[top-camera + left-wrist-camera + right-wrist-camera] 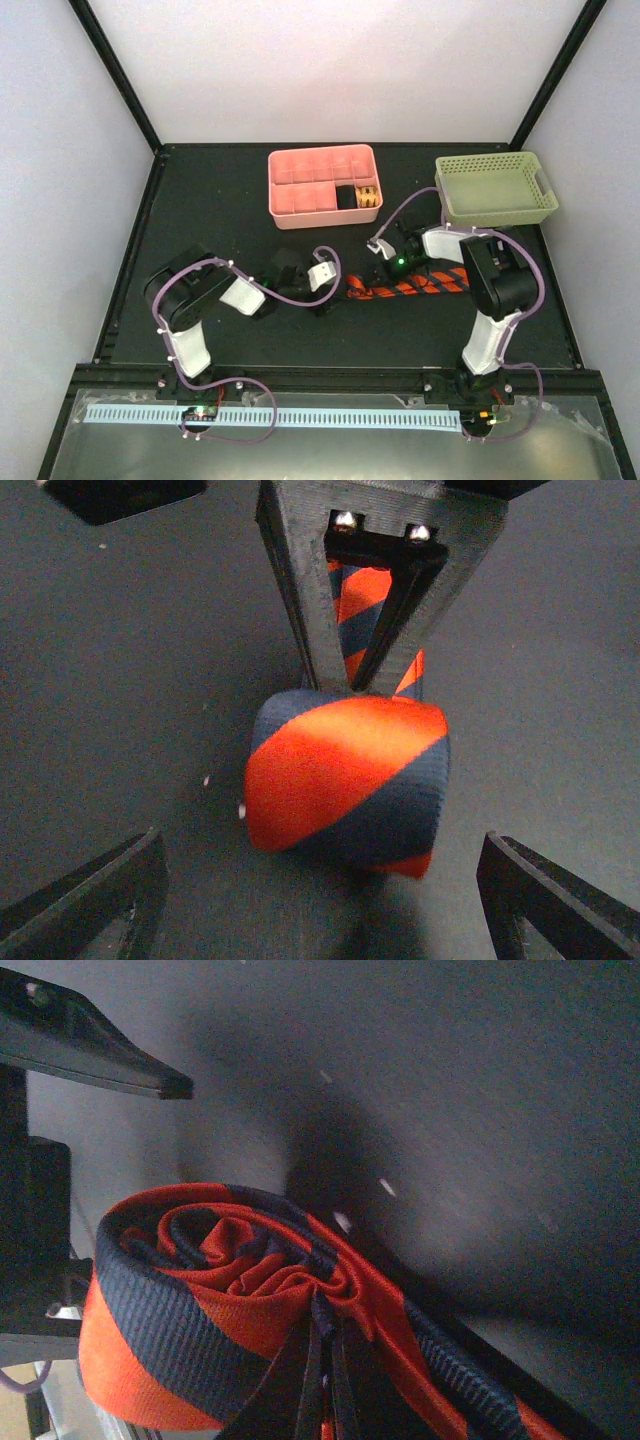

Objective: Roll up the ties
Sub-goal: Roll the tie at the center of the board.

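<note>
step: tie (345,780) part-rolled | my right gripper (322,1380) pinches the tie just behind the roll | left gripper (320,845) released, wide | next: wind further, tail straight

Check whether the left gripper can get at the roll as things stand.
Probably yes: the left gripper is open and the roll lies between its fingers. The right gripper, shut on the tie right behind it, crowds the far side.

left arm (190,305), right arm (497,285): black joints, white shells, lilac cables (405,207). green light (400,263) near right wrist. right end effector (352,682) black, two silver screws (345,521).
</note>
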Controlling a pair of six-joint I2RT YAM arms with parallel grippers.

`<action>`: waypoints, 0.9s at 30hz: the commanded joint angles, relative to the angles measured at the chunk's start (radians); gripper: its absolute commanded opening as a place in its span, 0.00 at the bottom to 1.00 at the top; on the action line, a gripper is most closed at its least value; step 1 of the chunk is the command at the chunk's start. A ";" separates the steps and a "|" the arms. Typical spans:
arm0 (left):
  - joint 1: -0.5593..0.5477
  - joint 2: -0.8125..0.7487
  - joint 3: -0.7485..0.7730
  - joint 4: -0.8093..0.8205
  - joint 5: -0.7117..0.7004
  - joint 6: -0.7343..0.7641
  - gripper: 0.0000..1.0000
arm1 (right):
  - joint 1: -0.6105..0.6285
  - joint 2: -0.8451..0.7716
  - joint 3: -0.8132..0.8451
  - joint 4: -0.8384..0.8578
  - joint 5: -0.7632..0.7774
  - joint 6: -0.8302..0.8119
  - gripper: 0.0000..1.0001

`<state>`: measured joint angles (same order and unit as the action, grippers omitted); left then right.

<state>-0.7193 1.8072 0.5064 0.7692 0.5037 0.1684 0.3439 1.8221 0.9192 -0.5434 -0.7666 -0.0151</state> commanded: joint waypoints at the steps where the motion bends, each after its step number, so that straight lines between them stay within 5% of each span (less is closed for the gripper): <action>1: 0.057 -0.069 -0.036 0.060 0.038 -0.050 0.88 | 0.083 0.090 0.048 0.127 0.030 0.076 0.02; 12: 0.080 0.070 -0.014 0.195 0.147 -0.087 0.93 | 0.080 0.144 0.046 0.093 0.039 0.068 0.02; 27: 0.049 0.183 0.091 0.189 0.210 -0.075 0.67 | 0.053 0.164 0.049 0.083 0.030 0.072 0.02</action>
<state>-0.6571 1.9610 0.5594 0.9291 0.6838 0.0834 0.4015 1.9430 1.0000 -0.4324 -0.8589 0.0551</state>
